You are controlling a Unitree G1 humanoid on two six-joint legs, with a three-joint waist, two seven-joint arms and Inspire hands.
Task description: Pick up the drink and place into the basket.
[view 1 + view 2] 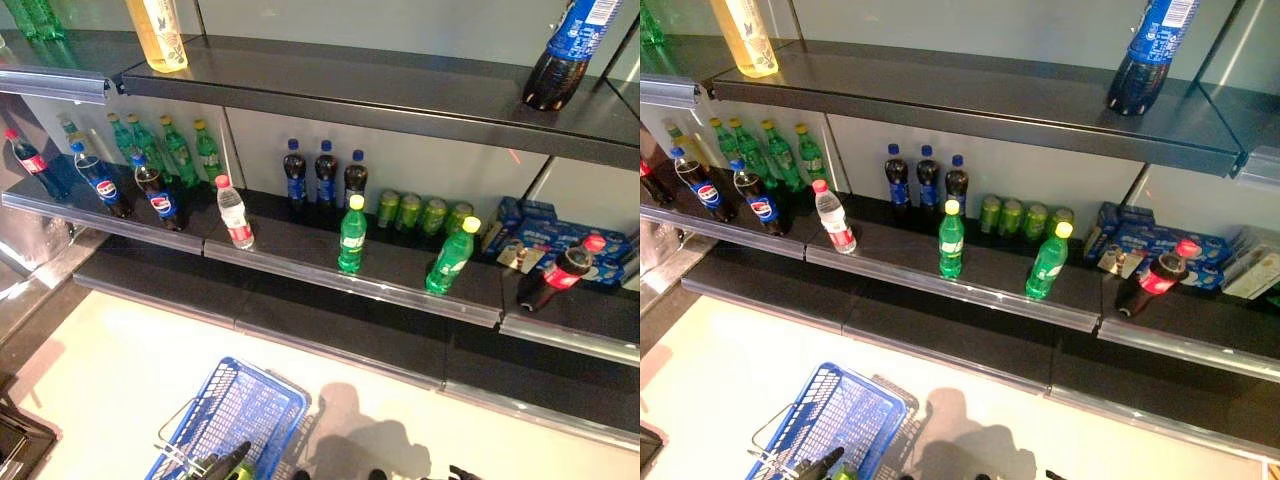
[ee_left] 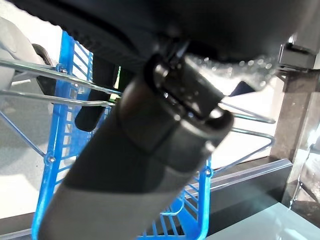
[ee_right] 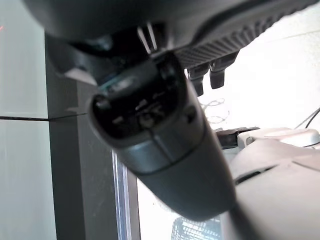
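The blue basket (image 1: 238,408) hangs low in front of the shelves at the lower left. My left hand (image 1: 226,462) is shut on its thin wire handles (image 2: 60,97); the thumb (image 2: 150,150) lies across them in the left wrist view. A bit of green shows by the hand inside the basket; I cannot tell what it is. Two green bottles with yellow caps (image 1: 351,235) (image 1: 450,257) stand at the front of the middle shelf. My right hand (image 3: 160,130) hangs low at the right, away from the shelves, fingers relaxed and holding nothing.
The middle shelf (image 1: 300,262) also holds a water bottle (image 1: 236,213), cola bottles (image 1: 158,195), dark bottles with blue caps (image 1: 325,175), green cans (image 1: 420,213), blue packs (image 1: 545,232) and a tilted red-label bottle (image 1: 562,272). The top shelf bears a yellow drink (image 1: 160,32) and a dark bottle (image 1: 565,52).
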